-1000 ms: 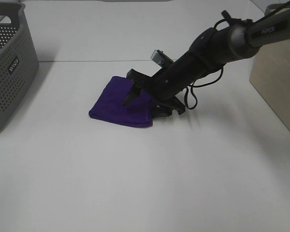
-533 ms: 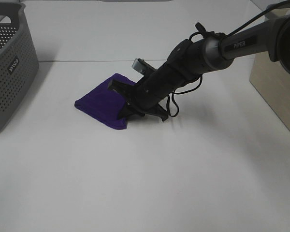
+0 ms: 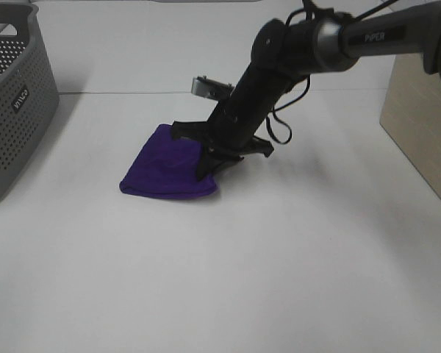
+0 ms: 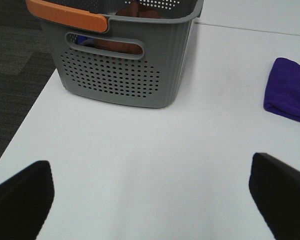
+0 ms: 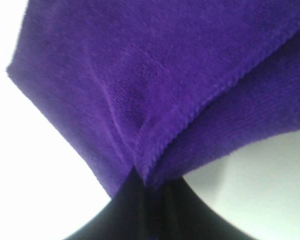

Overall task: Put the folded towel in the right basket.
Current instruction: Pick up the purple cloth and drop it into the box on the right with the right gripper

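Exterior high view, black right gripper [image 3: 209, 160] pinched onto one edge of the folded purple cloth towel [image 3: 162, 168], towel mid-table on the white tabletop [image 3: 279, 257], left gripper [image 4: 150, 195] out of frame, spread wide near the grey perforated plastic basket [image 4: 120, 75].

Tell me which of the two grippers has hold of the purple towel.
The right gripper: it is pinched shut on an edge of the towel. The left gripper is open over bare table, near the grey basket.
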